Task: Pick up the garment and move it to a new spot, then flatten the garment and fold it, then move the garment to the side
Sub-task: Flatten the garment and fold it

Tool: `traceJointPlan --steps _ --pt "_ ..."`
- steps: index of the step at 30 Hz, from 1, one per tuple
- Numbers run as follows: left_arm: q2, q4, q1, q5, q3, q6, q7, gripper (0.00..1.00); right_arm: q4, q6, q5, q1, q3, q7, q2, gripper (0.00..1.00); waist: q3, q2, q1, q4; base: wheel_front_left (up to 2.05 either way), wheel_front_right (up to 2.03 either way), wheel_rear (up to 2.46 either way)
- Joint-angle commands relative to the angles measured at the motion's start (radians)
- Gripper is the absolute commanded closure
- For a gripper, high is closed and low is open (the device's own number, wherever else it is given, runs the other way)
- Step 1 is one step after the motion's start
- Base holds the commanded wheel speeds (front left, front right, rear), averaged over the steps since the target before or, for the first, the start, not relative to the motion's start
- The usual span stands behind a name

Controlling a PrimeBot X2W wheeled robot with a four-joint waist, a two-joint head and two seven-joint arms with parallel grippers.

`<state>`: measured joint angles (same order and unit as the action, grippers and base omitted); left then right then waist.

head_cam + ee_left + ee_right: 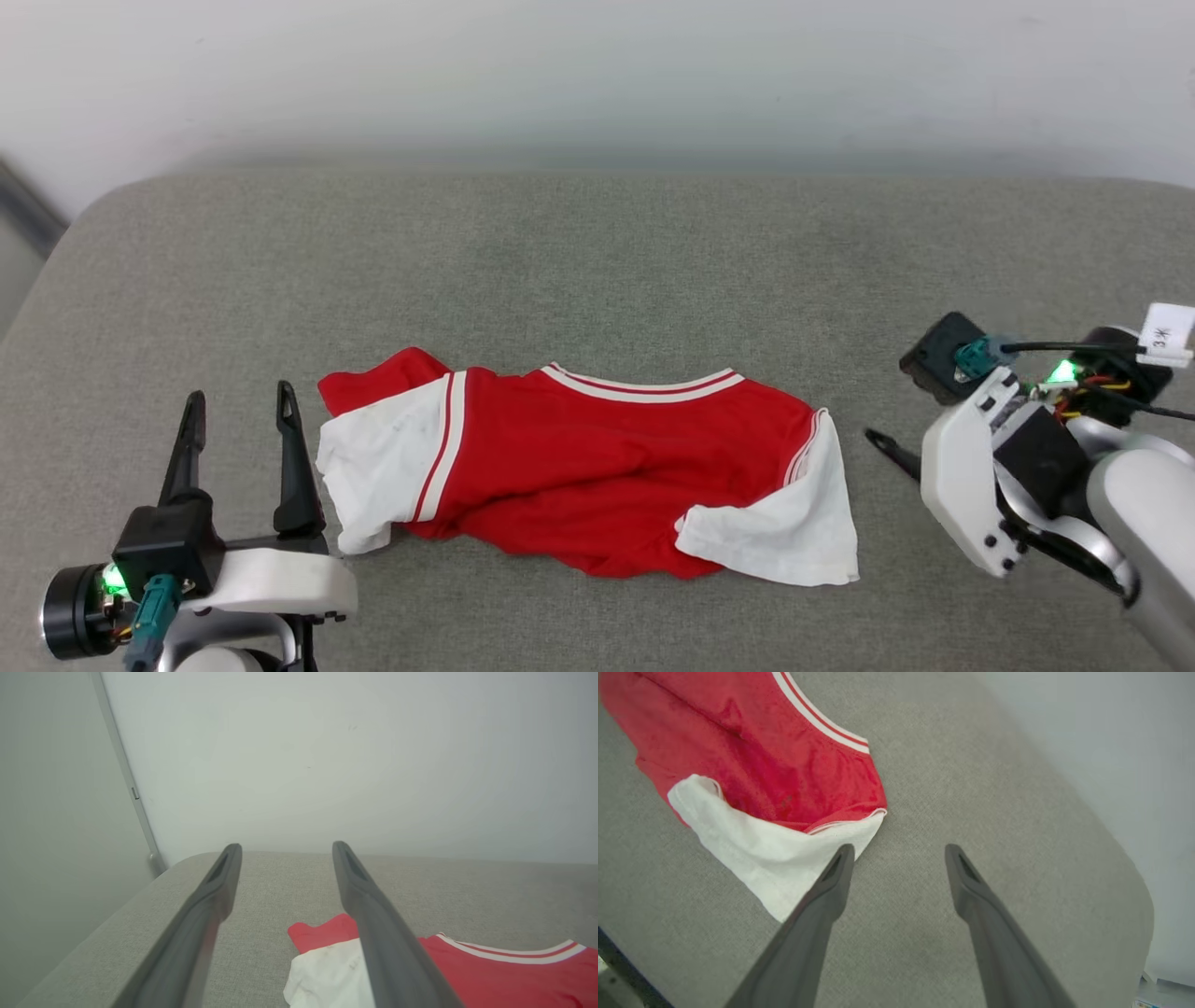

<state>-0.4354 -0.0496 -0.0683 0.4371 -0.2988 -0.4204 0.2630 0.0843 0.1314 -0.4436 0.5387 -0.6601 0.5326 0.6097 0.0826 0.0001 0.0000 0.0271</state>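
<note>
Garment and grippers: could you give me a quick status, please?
Left gripper open, empty, beside one white sleeve. Right gripper open, empty, near the other. Garment rumpled on grey cushion. Nothing blocking.

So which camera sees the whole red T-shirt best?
The head view: the whole T-shirt lies there, both white sleeves and striped collar. The left wrist view catches one sleeve and some collar; the right wrist view, the other sleeve and some red body.

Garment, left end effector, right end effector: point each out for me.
garment (597, 457): head view, red chest panel.
left end effector (240, 395): head view, midway between fingertips.
right end effector (899, 851): right wrist view, midway between fingertips.
</note>
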Motion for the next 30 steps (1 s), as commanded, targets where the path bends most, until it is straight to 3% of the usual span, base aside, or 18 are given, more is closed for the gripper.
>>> traceJointPlan --steps 1,6,10,19,22,23,24,30 --pt "0.027 -0.008 0.021 -0.027 0.029 0.019 0.002 0.0 -0.02 -0.001 -0.045 0.03 -0.038 0.08 0.039 0.0 0.009 -0.0001 0.0 0.008 0.0 0.0 0.0" --pt "0.111 -0.01 0.053 -0.107 0.101 0.08 0.002 0.0 -0.037 -0.001 -0.201 0.06 -0.113 0.274 0.083 0.0 0.043 -0.0001 0.0 0.026 0.0 0.0 0.0" --pt "0.169 -0.001 0.051 -0.156 0.146 0.132 0.002 0.0 -0.003 -0.001 -0.263 0.072 -0.149 0.342 0.055 0.0 0.081 -0.0001 0.0 0.044 0.0 0.0 0.0" --pt "0.262 0.035 0.005 -0.254 0.219 0.236 0.002 0.0 0.21 -0.001 -0.283 0.022 -0.248 0.305 -0.084 0.0 0.158 -0.0001 0.0 0.069 0.0 0.0 0.0" --pt "0.282 0.044 -0.001 -0.275 0.245 0.262 0.002 0.0 0.267 -0.001 -0.279 0.016 -0.285 0.245 -0.117 0.0 0.163 -0.0001 0.0 0.067 0.0 0.0 0.0" --pt "0.289 0.047 0.0 -0.282 0.255 0.267 0.002 0.0 0.271 -0.001 -0.271 0.026 -0.296 0.22 -0.119 0.27 0.161 -0.0001 0.0 0.062 0.0 0.0 0.0" --pt "0.294 0.051 0.003 -0.289 0.265 0.272 0.002 0.0 0.273 -0.001 -0.273 0.041 -0.295 0.191 -0.116 0.99 0.158 -0.0001 0.0 0.056 0.0 0.0 0.0" --pt "0.318 0.073 0.036 -0.323 0.302 0.302 0.002 0.0 0.202 -0.002 -0.279 0.144 -0.289 0.095 0.008 1.0 0.105 -0.0001 0.0 0.019 0.0 0.0 0.0"
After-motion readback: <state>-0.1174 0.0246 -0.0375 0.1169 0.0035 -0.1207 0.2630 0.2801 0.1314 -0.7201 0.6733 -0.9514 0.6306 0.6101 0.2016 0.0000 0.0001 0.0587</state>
